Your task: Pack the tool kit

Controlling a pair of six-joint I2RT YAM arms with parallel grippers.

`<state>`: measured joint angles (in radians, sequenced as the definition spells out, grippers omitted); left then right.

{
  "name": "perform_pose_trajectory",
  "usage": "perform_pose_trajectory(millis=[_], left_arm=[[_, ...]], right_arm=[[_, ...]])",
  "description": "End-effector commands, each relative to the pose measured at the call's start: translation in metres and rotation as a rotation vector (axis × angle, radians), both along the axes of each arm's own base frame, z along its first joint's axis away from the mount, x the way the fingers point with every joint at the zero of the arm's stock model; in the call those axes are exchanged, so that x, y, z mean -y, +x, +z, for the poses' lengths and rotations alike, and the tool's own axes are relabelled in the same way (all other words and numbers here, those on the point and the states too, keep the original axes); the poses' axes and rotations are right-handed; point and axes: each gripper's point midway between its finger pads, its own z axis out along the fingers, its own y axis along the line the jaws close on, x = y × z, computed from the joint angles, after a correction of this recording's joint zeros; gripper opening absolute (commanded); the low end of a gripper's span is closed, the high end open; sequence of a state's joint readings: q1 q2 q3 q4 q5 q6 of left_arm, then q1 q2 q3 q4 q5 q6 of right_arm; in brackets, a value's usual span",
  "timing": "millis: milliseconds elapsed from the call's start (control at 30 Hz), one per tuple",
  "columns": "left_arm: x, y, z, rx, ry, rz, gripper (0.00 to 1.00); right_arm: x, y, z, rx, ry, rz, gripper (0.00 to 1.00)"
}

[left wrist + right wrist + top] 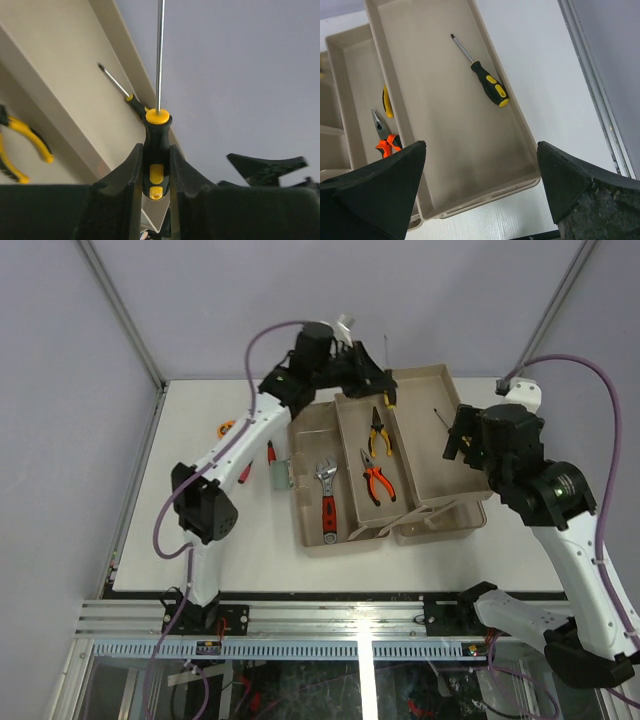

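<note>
The beige toolbox (430, 400) stands open with its trays fanned out. My left gripper (376, 380) hovers over the far edge of the trays. It is shut on a black and yellow screwdriver (157, 145) whose shaft points up. A second black and yellow screwdriver (487, 82) lies in the right tray (435, 125); it also shows in the left wrist view (120, 89). Yellow pliers (377, 430) and orange pliers (374, 480) lie in the middle tray. A red-handled wrench (326, 498) lies in the left tray. My right gripper (480, 150) is open and empty above the right tray's near end (462, 445).
On the white table (180, 540), left of the box, lie a red-handled screwdriver (271, 452) and an orange tape measure (227, 426), partly hidden by my left arm. A greenish latch piece (281, 475) sits at the box's left side. Grey walls close the back.
</note>
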<state>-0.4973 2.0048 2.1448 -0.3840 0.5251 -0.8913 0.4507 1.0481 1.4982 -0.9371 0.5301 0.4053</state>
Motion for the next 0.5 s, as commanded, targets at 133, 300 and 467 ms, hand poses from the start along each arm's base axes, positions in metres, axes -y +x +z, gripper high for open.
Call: perform_pose_trajectory(millis=[133,300,467], left_arm=[[0.078,-0.028,-0.042,-0.088,-0.007,-0.078,0.00],[0.108,-0.052,-0.075,-0.146,0.055,-0.070,0.00],[0.122,-0.065,-0.099,-0.196,0.098,-0.055,0.00]], right_arm=[[0.037,-0.040,0.024,0.115,0.047,-0.135,0.99],[0.042,-0.046,0.027,0.119,0.042,-0.145,0.99],[0.038,-0.041,0.026,0.107,0.037,-0.126,0.99]])
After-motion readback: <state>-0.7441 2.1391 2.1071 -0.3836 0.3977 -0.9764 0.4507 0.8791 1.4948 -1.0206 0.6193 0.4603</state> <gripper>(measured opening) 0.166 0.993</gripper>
